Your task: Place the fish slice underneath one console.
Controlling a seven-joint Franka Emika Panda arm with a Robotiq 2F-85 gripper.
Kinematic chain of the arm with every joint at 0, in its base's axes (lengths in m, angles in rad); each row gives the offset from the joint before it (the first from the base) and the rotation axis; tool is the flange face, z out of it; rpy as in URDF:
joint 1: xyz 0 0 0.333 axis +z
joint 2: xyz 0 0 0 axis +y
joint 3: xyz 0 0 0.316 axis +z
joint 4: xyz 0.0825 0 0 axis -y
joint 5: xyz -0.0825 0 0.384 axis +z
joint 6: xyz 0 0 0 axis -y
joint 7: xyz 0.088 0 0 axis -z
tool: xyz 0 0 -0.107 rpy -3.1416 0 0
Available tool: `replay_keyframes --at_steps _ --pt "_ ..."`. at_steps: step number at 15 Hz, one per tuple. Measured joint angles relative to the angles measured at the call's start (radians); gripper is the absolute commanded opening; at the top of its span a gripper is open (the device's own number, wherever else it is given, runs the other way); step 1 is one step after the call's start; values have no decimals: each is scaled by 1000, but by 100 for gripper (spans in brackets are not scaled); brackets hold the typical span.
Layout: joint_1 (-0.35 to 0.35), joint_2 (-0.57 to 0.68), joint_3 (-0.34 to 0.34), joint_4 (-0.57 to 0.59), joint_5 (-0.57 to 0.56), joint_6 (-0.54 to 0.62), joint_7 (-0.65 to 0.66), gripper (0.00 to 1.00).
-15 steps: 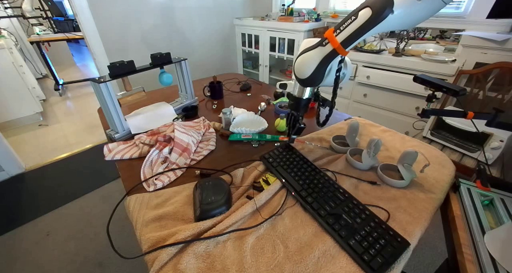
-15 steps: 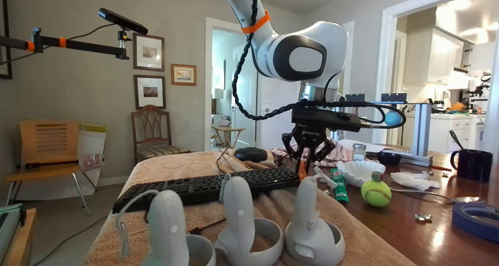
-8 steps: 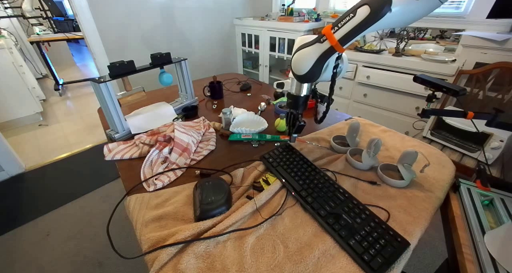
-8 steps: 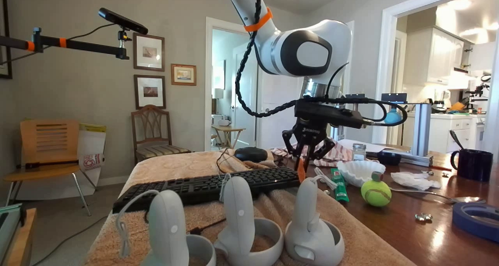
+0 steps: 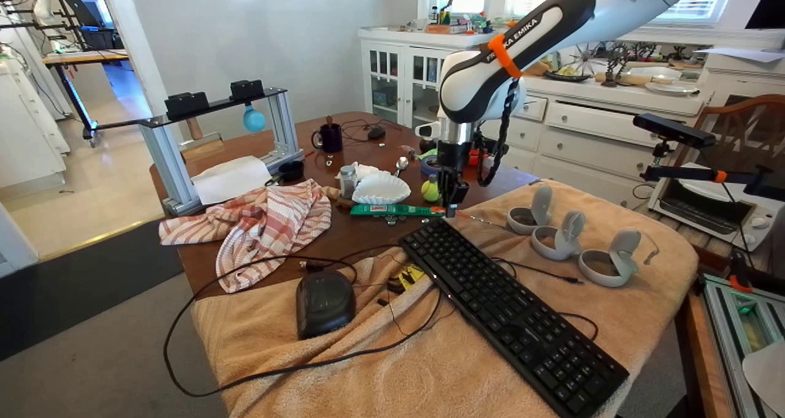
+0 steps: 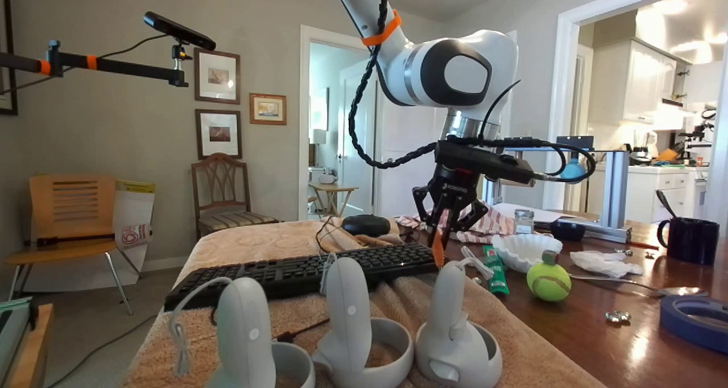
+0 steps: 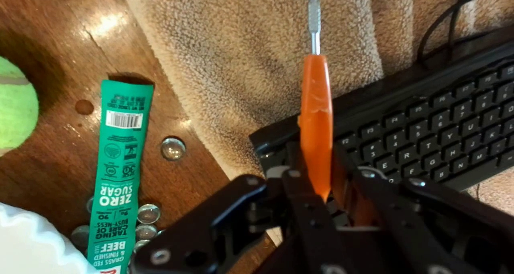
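White cabinets (image 5: 406, 78) stand behind a brown wooden table (image 5: 352, 238), part of which is covered by a tan towel (image 5: 423, 357). The gripper (image 7: 319, 167) is drawn in narrow, pinching the orange-handled tool (image 7: 316, 109) by the rear of its tapered handle. By judgement this is the implement the task names; no broad blade shows, and the wrist view cuts off its far end. It lies across the corner of the black keyboard (image 5: 514, 317) as seen from above; contact there cannot be told. Its thin metal shaft (image 7: 315, 17) points toward the nearest of three grey controllers (image 5: 539, 206), presumably the consoles meant. Placement underneath is not yet made.

Chief concern: rotation in the grasp. Because the hold is at one end, a tip pressed into the towel could lever the smooth handle round. Next, displacement: the nearest controller looks light and stands on loose pile, so a push from the shaft may slide or topple it instead of passing beneath. Also, the pale strap (image 6: 479, 263) beside that controller could snag the shaft, and a low sweep could shove the keyboard.
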Motion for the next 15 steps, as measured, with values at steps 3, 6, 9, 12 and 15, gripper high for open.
replay_keyframes --at_steps 3,6,9,12,15 --pt "2 7 0 3 -4 -1 2 5" --pt "4 11 2 2 -4 6 1 5" --pt "4 13 3 -1 -4 19 1 5" --pt "4 16 5 -2 -4 23 1 5" --pt "3 17 7 -4 -4 27 -3 45"
